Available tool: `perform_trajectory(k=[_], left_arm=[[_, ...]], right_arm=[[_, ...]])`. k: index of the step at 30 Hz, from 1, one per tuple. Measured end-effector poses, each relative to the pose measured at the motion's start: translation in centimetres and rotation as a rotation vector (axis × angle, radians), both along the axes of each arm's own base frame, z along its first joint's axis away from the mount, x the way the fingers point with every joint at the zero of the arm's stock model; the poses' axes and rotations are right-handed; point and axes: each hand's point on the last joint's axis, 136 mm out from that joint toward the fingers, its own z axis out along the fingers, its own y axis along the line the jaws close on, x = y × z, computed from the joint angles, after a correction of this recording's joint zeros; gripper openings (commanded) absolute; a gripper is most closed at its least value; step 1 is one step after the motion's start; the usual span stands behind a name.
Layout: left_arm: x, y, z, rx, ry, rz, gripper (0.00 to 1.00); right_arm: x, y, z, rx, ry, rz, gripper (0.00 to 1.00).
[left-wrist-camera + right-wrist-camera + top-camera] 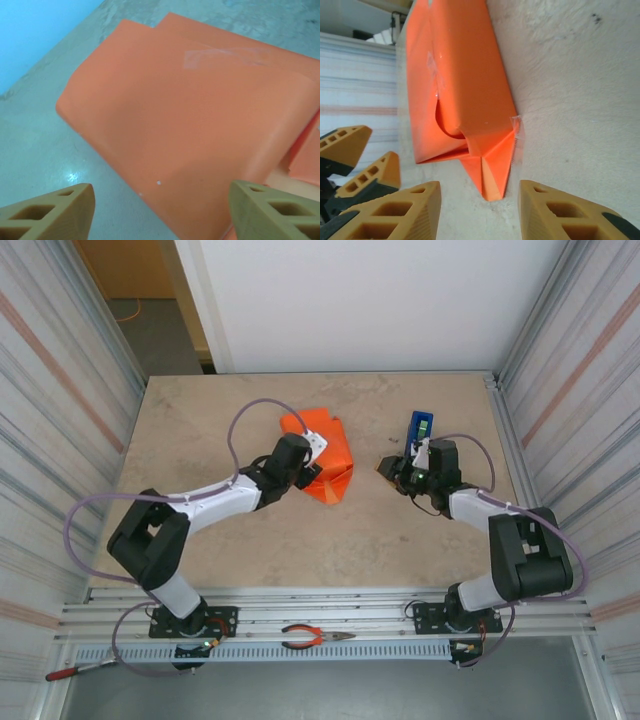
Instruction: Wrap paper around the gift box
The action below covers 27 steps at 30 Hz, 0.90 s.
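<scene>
The gift box (330,452) lies at the back middle of the table as a compact orange block, covered by the paper (190,115). Clear tape (215,56) holds a seam on its top. One end is folded into a pointed flap (492,170) with a strip of tape (516,132) along its edge. My left gripper (312,472) hangs open over the block's near-left edge, its fingertips (65,207) clear of the paper. My right gripper (480,207) is open just short of the flap's tip, holding nothing. The left arm's fingers (350,145) show beside the block.
A blue tape dispenser (420,429) stands upright just behind my right gripper (388,468). Pliers (315,637) and a red-handled tool (65,672) lie on the rail in front of the arm bases. Corrugated walls close in both sides of the table (200,420).
</scene>
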Motion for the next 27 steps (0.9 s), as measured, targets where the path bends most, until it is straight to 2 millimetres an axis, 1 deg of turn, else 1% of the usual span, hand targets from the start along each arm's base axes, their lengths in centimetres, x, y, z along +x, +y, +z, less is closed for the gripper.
perform_trajectory(k=[2,4,8,10,12,15,20,22,24,27], left_arm=[[0.3,0.5,0.9,-0.046,0.007,0.032,0.76],[0.3,0.6,2.1,-0.095,0.009,0.054,0.77],[-0.2,0.6,4.6,-0.205,0.006,0.093,0.81],[-0.4,0.9,5.6,-0.261,0.005,0.117,0.82],[-0.8,1.3,5.8,-0.314,0.012,0.144,0.83],[-1.7,2.2,4.7,-0.355,0.051,0.183,0.84],[-3.4,3.3,1.0,-0.375,0.143,0.241,0.85],[-4.0,3.5,0.1,-0.384,0.168,0.255,0.85],[-4.4,3.7,-0.4,-0.394,0.185,0.266,0.86],[-4.7,3.9,-0.6,-0.411,0.195,0.277,0.87]], right_arm=[[-0.1,-0.2,-0.1,-0.023,0.004,-0.020,0.46],[-0.2,-0.2,-0.4,-0.046,0.014,-0.032,0.47],[-1.0,0.0,-1.7,-0.118,0.043,-0.036,0.48],[-1.6,0.3,-2.4,-0.147,0.064,-0.034,0.48],[-2.0,0.6,-2.9,-0.169,0.078,-0.027,0.48],[-2.5,1.1,-3.4,-0.196,0.091,-0.014,0.48],[-3.0,1.9,-4.0,-0.205,0.101,0.012,0.48],[-3.0,1.9,-4.0,-0.203,0.099,0.015,0.48],[-2.9,2.0,-3.9,-0.204,0.094,0.023,0.47],[-2.5,2.2,-3.1,-0.193,0.078,0.032,0.47]])
